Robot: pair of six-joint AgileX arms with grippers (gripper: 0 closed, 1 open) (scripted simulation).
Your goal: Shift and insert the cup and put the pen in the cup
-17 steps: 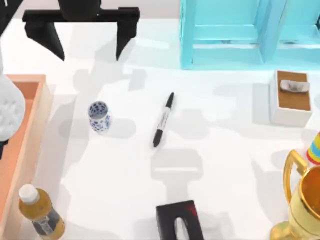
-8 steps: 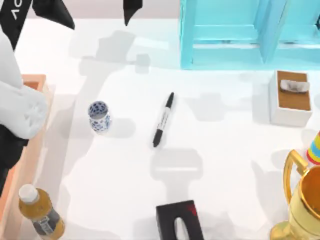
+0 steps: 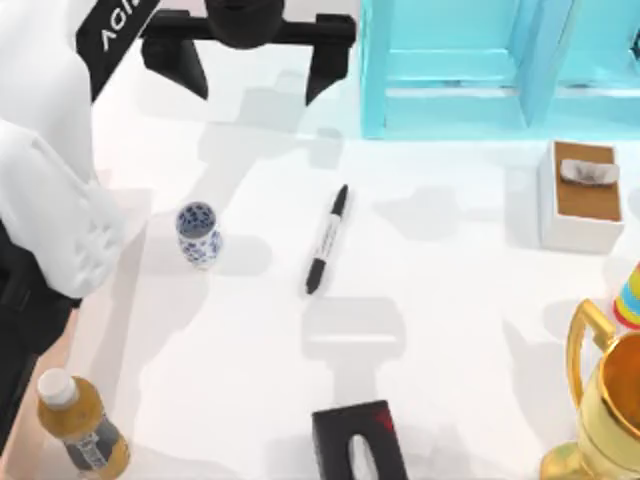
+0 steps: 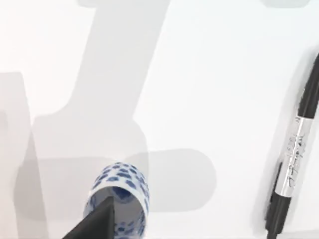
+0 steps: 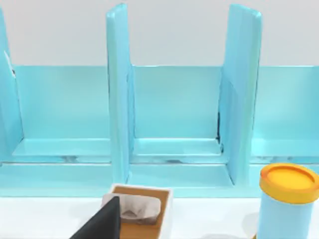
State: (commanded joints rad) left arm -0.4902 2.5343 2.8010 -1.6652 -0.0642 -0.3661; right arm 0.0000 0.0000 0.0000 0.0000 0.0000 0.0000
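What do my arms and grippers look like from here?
In the top view the left arm has rounded white shells over black segments, with white lettering on a black band. Its left gripper is matte black: a straight crossbar with two tapered, pointed fingers. The right wrist view shows one black fingertip.

Simulated tabletop (flat rendered white table (image 3: pixel 450 330), turquoise shelf rack (image 5: pixel 174 124))
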